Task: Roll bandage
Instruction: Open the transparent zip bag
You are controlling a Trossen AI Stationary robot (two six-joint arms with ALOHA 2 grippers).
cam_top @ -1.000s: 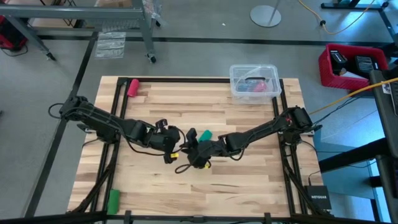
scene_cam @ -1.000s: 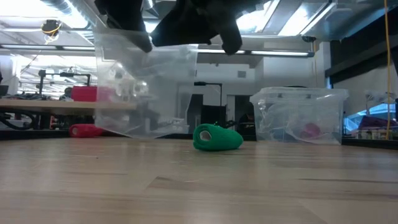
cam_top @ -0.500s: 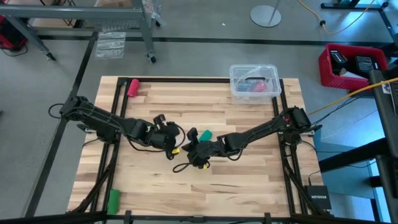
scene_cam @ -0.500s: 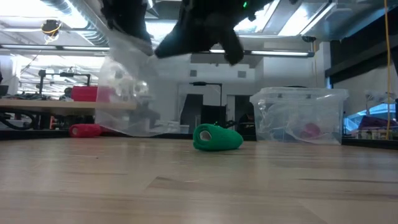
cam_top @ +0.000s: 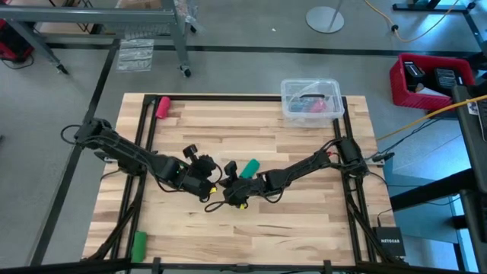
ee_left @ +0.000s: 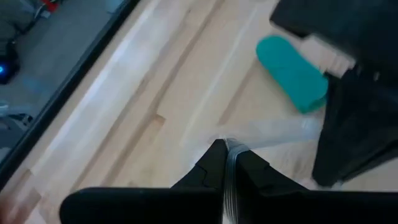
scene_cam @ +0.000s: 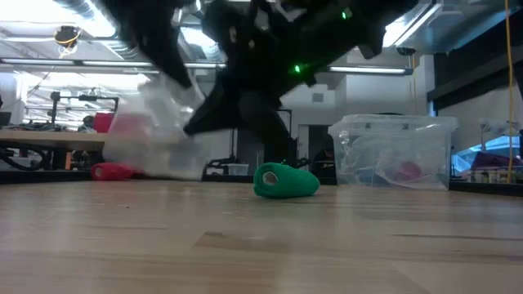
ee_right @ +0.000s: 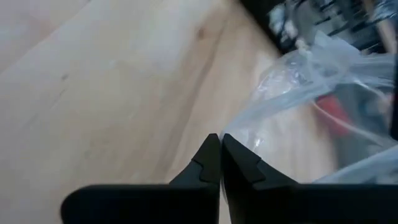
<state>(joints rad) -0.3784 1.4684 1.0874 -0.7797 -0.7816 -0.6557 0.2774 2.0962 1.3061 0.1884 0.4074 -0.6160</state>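
The teal-green bandage (cam_top: pixel 249 166) lies rolled into a short cylinder on its side on the wooden table; it also shows in the low view (scene_cam: pixel 286 181) and the left wrist view (ee_left: pixel 292 73). My left gripper (cam_top: pixel 207 183) and my right gripper (cam_top: pixel 231 192) hang close together just near of it, each shut on a clear plastic bag (scene_cam: pixel 159 135). The bag shows as thin film in the left wrist view (ee_left: pixel 267 130) and crumpled in the right wrist view (ee_right: pixel 311 93). No gripper touches the bandage. My left gripper pinches the clear bag's thin edge (ee_left: pixel 231 149) between its two shut fingers; one layer or several, I cannot tell. The bag is held above the table. My right gripper pinches the bag's film (ee_right: pixel 244 135) at its fingertips. The bag spreads away from the fingers, crumpled and slack.
A clear lidded box (cam_top: pixel 311 101) with small items stands at the far right of the table. A pink-red roll (cam_top: pixel 163 106) lies at the far left, a small bright-green roll (cam_top: pixel 138 245) at the near left. Bare wood lies toward the near edge.
The right gripper has gone down while the left has stayed at about the same height, still shut on the clear bag. The bag has come lower with the right gripper and tipped over. The bandage has stayed where it was.
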